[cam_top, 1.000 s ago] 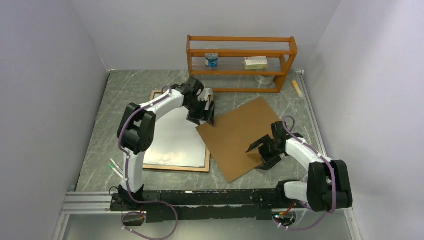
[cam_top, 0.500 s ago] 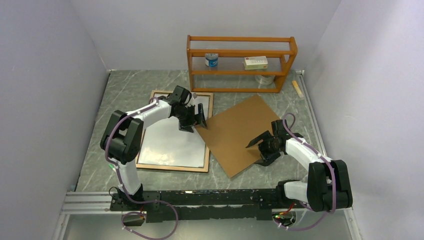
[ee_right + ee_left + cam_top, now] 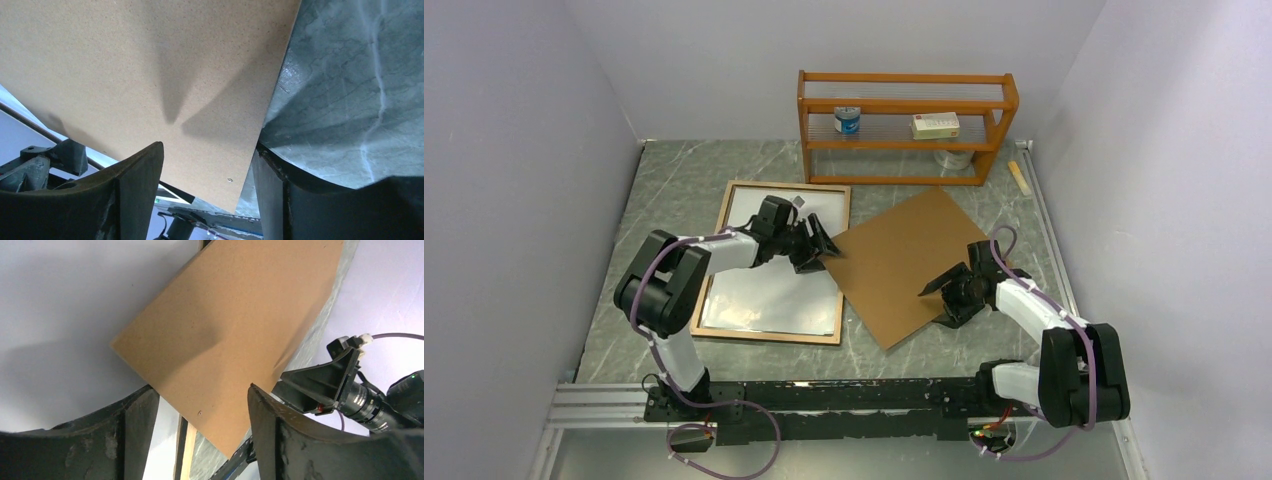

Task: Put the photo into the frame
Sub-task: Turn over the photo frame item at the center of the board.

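Looking from the top, the frame (image 3: 764,336) lies wood-back up on the desk (image 3: 674,170) with the photo (image 3: 764,295) inside it, white side up. The cardboard (image 3: 904,270) overlaps its right edge. Only the wrist views show both jaws clearly: left jaws and right jaws are wide apart, gripping nothing, with a cardboard corner showing between each pair.

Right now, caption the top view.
Left gripper and right gripper straddle adjacent edges of the cardboard sheet; photo lies in frame.

The table (image 3: 674,170) is grey-green marble with pale veins. The frame (image 3: 769,336) shows light brown wood around the photo (image 3: 764,295), which is plain white. At its three o'clock is a plain brown cardboard sheet (image 3: 904,270). At twelve o'clock, the shelf (image 3: 904,77) is orange-brown, with a blue-and-white can (image 3: 848,120).
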Robot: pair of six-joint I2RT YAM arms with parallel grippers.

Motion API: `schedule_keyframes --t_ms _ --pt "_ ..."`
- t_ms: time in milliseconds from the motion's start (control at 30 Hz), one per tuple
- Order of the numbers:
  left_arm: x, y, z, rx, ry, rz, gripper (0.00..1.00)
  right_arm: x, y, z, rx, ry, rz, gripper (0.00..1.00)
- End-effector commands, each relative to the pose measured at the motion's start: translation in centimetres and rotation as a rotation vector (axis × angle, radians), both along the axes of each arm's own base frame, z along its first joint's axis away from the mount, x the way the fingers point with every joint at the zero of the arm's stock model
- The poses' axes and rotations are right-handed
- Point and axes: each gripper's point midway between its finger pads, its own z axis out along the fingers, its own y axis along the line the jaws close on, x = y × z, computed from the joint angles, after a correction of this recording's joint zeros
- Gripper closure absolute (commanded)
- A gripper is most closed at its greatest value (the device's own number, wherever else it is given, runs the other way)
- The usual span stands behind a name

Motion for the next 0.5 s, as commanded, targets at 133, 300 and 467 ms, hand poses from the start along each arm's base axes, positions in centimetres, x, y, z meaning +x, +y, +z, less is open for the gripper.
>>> schedule_keyframes --t_ms 133,300,467 --pt "1.4 -2.0 3.1 -0.21 -0.074 0.047 0.4 1.4 0.1 0.8 0.006 -0.09 0.002 0.37" --pt "1.6 -2.9 4.3 -0.355 -0.08 0.071 0.47 1.2 0.6 0.6 0.036 -0.096 0.012 0.4" --pt "1.8 -3.4 4.0 -0.458 -0.057 0.102 0.52 0.8 1.0 0.1 0.061 -0.088 0.018 0.42"
